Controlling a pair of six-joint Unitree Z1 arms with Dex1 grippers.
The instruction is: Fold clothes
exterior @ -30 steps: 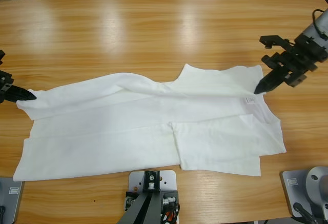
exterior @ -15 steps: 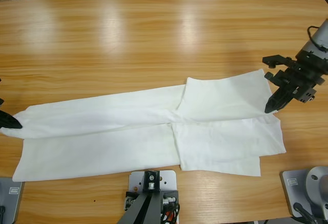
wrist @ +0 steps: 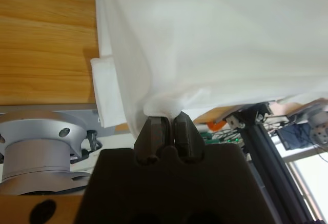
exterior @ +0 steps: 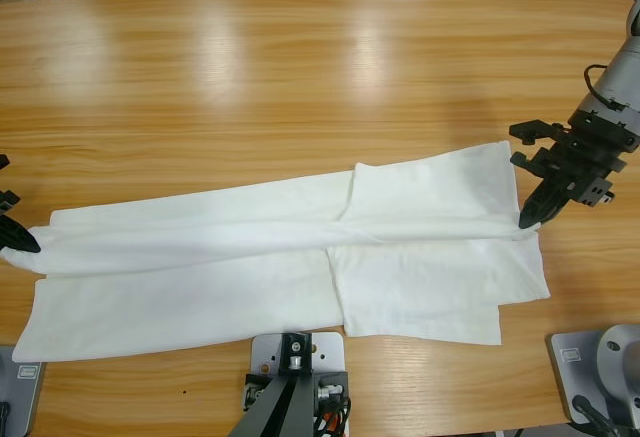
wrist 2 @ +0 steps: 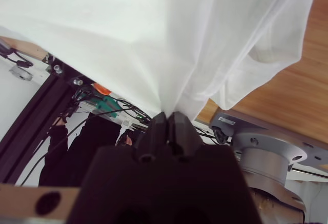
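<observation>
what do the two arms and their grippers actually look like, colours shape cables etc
The right gripper is black, with angular bracket-like parts and jaws tapering to a point, on a silver-grey arm with a thin dark cable looping at the wrist. The left gripper shows only as a black pointed tip at the table's edge. In the wrist views each gripper has a broad matte black body and two short ribbed jaws.

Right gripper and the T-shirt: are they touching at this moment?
Touching. The right wrist view shows the right gripper with its jaws shut on a bunched fold of the T-shirt; the high view agrees, its tip at the shirt's right edge.
</observation>
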